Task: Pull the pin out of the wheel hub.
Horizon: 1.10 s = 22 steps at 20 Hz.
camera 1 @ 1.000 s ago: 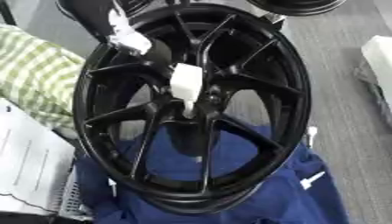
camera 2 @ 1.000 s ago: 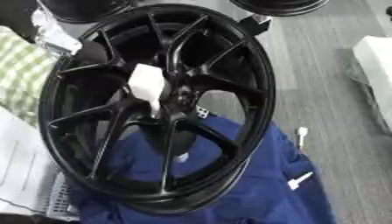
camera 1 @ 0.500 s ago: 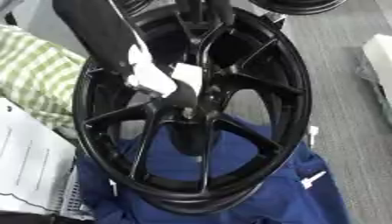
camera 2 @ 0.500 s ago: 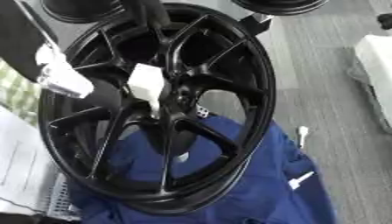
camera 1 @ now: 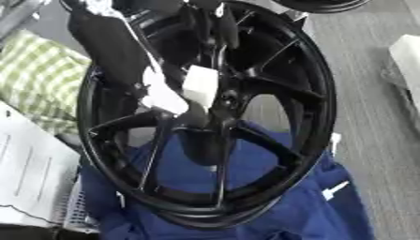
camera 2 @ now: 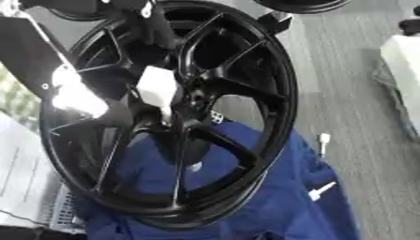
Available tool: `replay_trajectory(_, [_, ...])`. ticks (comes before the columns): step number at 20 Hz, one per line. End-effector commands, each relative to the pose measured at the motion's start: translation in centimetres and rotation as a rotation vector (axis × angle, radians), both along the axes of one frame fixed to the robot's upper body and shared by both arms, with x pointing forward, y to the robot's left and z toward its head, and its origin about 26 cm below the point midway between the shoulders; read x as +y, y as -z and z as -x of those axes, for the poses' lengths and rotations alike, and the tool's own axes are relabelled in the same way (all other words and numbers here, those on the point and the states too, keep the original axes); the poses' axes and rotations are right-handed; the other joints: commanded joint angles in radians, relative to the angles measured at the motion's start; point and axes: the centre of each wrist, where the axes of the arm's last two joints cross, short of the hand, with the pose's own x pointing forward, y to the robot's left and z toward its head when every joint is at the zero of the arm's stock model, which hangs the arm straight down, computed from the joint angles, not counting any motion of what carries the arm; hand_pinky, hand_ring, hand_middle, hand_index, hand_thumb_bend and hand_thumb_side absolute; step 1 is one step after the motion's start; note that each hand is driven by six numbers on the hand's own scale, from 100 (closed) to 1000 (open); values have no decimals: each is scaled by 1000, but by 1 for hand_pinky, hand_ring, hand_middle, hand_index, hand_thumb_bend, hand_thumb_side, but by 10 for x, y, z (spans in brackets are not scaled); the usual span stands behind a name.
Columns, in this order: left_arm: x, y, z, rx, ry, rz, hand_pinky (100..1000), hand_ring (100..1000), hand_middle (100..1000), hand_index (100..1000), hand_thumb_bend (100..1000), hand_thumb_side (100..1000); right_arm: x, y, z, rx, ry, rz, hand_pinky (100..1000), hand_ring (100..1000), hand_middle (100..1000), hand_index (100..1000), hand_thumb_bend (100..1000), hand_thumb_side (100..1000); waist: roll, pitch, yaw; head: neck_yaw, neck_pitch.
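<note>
Reaching farther down across the wheel hub (camera 1: 215, 117) than half a second ago, the robot's left hand (camera 1: 164, 96) has dropped from the upper left spokes to sit just beside the white pin (camera 1: 199, 84) at the hub's centre. A second ago its black and white end showed at the rim's top left.

That hand, black with a pale patch toward its end, comes in from the upper left corner and lies over the spokes left of centre. Blur hides its fingers, so whether they are spread or curled cannot be told, nor whether it touches the pin.

Standing up out of the centre bore, the pin looks like a blocky white piece, upright and tilted a little to the left.

Black and many-spoked, the wheel hub lies on a blue cloth (camera 2: 271, 197) that spreads beneath its lower half and out to the right. Green checked fabric (camera 1: 37, 79) lies to the left, with white paper (camera 1: 29, 178) below it. Grey flooring (camera 2: 353, 103) runs along the right side. The right hand's dark fingertips appear at the upper right edge of the right eye view.
</note>
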Motion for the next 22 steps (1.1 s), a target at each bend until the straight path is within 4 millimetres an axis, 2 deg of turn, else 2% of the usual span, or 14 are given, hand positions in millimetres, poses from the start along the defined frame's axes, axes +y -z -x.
replay_trajectory(1, [2,-3,-3,-31,-31,-9,836,798,778,854,531,423,1,-6,0,-9,1,25,1000,797,546,731,100,585,-8,-12,-2,5,-6])
replay_trajectory(10, [3,6,-17,-41,-65,-2,846,812,802,876,504,402,2,-1,-1,10,5,29,1000,798,546,731,100,597,-10,1,-6,14,-16])
replay_trajectory(22, [6,18,-37,-20,-108,-25,827,789,767,845,486,377,4,0,-3,12,11,30,1000,798,546,732,100,609,-9,23,-18,26,-25])
